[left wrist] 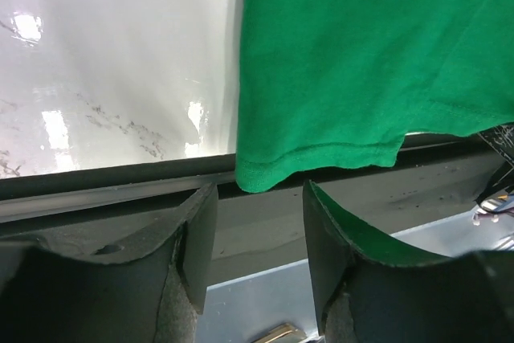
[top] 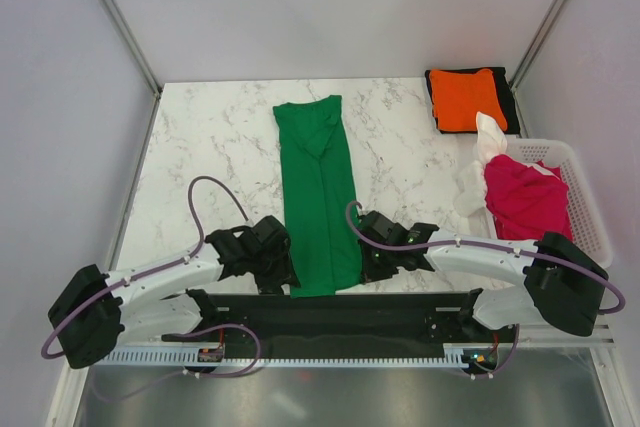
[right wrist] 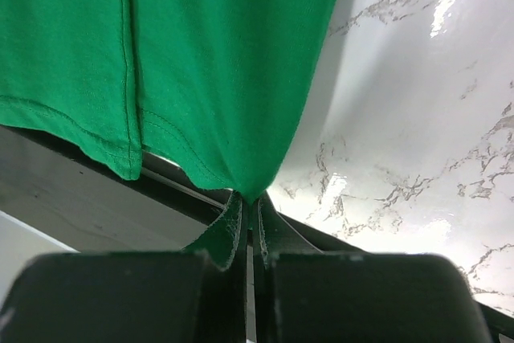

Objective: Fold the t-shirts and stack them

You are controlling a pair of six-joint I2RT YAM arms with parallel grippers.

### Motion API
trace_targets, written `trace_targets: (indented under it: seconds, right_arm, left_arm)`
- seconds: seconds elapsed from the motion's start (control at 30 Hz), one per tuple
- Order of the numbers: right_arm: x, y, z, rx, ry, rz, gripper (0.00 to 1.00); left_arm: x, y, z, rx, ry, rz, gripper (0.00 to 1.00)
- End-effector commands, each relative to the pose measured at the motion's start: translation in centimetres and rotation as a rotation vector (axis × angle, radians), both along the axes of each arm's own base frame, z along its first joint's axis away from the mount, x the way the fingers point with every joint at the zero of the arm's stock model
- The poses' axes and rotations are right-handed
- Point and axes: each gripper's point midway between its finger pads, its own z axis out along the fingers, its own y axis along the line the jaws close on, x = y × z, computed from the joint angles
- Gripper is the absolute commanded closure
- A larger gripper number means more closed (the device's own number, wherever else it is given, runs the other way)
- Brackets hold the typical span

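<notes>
A bright green t-shirt (top: 318, 197) lies folded into a long strip down the middle of the marble table, its hem at the near edge. My right gripper (top: 368, 265) is shut on the hem's right corner; in the right wrist view the green cloth (right wrist: 201, 62) is pinched between the closed fingers (right wrist: 250, 202). At the hem's left corner my left gripper (top: 285, 272) stands open. The left wrist view shows that corner (left wrist: 265, 174) just beyond the fingertips (left wrist: 259, 190), with nothing between them.
A folded orange t-shirt (top: 468, 97) lies on a black t-shirt (top: 511, 95) at the back right. A white slotted basket (top: 590, 207) at the right holds a crimson t-shirt (top: 525, 197) and a white t-shirt (top: 485, 147) draped over its rim. Grey walls enclose the table.
</notes>
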Motion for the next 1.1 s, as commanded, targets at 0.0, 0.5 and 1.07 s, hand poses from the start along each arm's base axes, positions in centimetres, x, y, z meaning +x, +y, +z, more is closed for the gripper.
trace_targets:
  seconds: [0.0,0.5,1.07]
  right_arm:
    - [0.5,0.6,0.4,0.017,-0.03,0.016,1.0]
    - [0.5,0.7,0.3,0.023,-0.032,0.014,1.0]
    - [1.2,2.9,5.7,0.138,-0.028,-0.069,1.0]
  left_arm:
    - [1.4,-1.3,0.9,-0.031,-0.025,0.067,0.47]
    - [1.8,-1.3,-0.9,0.053,-0.011,0.066,0.64]
    - [3.6,-2.6,7.2,-0.011,-0.159,-0.039,0.98]
